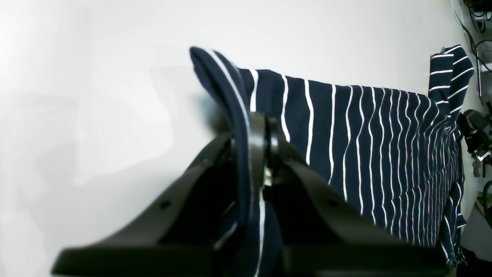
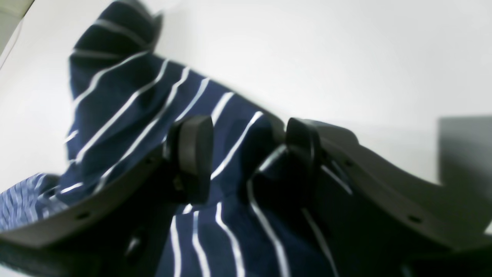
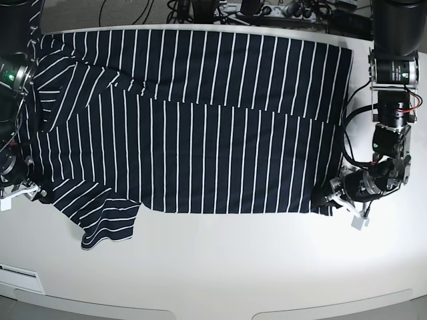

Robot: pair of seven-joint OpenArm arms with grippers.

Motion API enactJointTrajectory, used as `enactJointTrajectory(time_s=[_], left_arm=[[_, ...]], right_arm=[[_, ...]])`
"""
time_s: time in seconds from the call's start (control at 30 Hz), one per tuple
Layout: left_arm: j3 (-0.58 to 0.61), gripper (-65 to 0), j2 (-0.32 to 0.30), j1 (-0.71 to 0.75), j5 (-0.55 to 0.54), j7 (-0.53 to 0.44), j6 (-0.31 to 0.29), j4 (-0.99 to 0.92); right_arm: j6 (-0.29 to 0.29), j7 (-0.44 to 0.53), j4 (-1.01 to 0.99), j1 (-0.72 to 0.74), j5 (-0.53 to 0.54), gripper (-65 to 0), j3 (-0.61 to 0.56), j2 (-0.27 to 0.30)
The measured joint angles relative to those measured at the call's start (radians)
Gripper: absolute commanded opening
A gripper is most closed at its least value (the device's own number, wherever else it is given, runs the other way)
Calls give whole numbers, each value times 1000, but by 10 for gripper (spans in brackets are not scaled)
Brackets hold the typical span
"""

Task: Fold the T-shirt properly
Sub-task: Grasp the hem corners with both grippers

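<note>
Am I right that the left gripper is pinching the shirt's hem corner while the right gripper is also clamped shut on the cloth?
Not quite: the right gripper is open, its fingers apart over the T-shirt, as the right wrist view shows. The left gripper does pinch the hem corner.

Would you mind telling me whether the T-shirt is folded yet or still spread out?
Mostly spread: the T-shirt lies flat across the table, with one fold line across the body and a sleeve sticking out.

White table [image 3: 220, 267] carrying the striped T-shirt [image 3: 200, 120], shirt lying spread flat across the far half, one sleeve [image 3: 110, 223] reaching toward the near edge at the left of the base view, near half showing bare white surface
</note>
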Motion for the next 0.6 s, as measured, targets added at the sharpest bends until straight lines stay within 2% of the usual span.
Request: enactJointTrajectory(time_s=[0.07,0.17,0.23,0.37,0.43,0.6], left_arm=[[0,-650,0,0,0,-1,0,0],[0,-650,0,0,0,-2,0,0],[0,-650,0,0,0,-2,0,0],[0,-650,0,0,0,-5,0,0],[0,-650,0,0,8,-10,-23,0],[2,-650,0,-5,30,-4,-110,-1]], right_arm=[[21,-19,0,0,5,-388,-2,-1],[19,-26,0,0,5,-559,-39,0],[19,-30,2,-1,5,-637,-60,0],[19,-34,25,-3,-9,-650,-71,2],[51,-49,57,-9,-26,-650,-72,3],[51,-60,172,-13,-23,-650,-73,11]])
